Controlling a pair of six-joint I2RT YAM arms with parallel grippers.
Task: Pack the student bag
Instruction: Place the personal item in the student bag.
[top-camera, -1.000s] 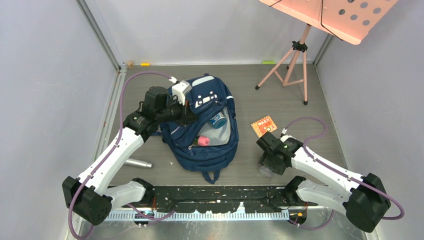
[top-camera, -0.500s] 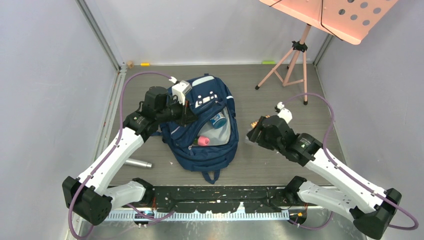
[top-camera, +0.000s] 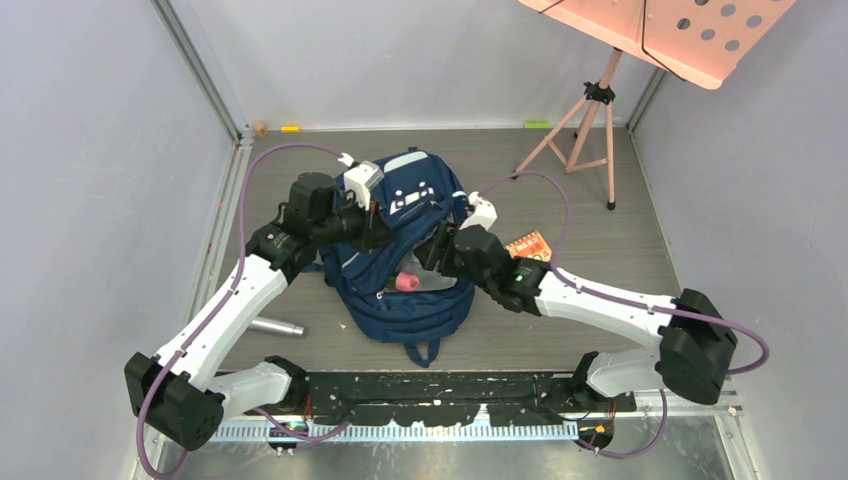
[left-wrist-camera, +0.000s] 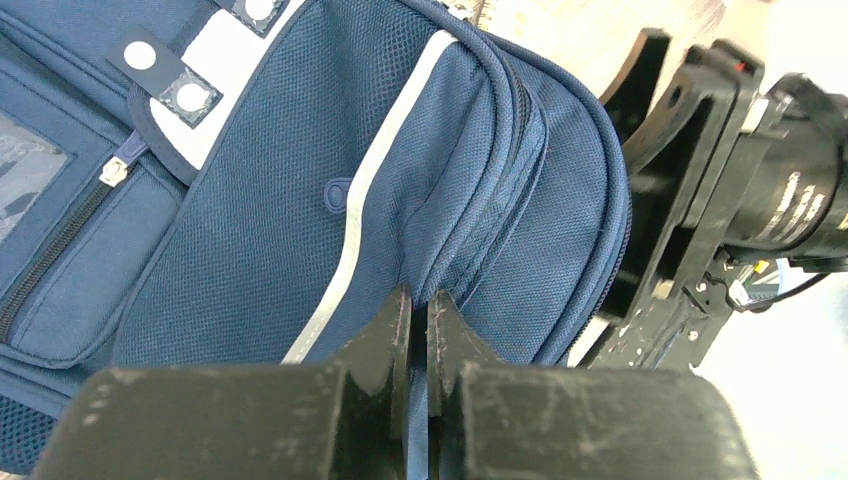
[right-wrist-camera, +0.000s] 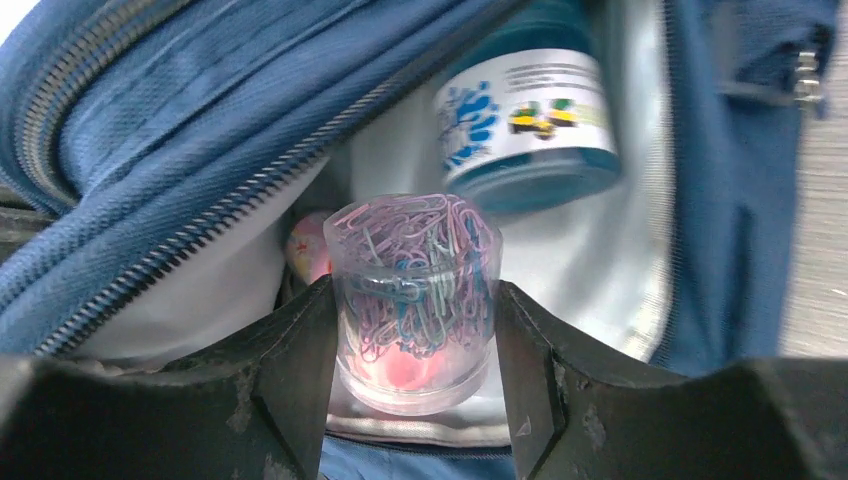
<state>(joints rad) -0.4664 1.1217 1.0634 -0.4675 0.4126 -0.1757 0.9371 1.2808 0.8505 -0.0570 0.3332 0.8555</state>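
While the large navy blue fabric backpack (top-camera: 412, 312) lies open on the grey table (top-camera: 500, 340), a silver metal cylinder (top-camera: 277, 327) sits unpacked at its near left | right tool (right-wrist-camera: 413, 300) clamped on a clear cup of paper clips (right-wrist-camera: 415, 250) at its mouth, unreleased | inside: pink item (top-camera: 406, 283), teal jar (right-wrist-camera: 530, 120) | left tool (left-wrist-camera: 420, 305) pinched together on its flap | orange card (top-camera: 527, 246) to its right, unpacked

The teal tub (right-wrist-camera: 530, 130) runs off the top edge, its label too blurred to read. A pink thing (right-wrist-camera: 305, 245) peeks out behind the jar of paper clips (right-wrist-camera: 415, 300) (mostly hidden). The student bag (left-wrist-camera: 300, 200) overflows the left wrist view; overhead, the music stand (top-camera: 600, 20) is cropped.
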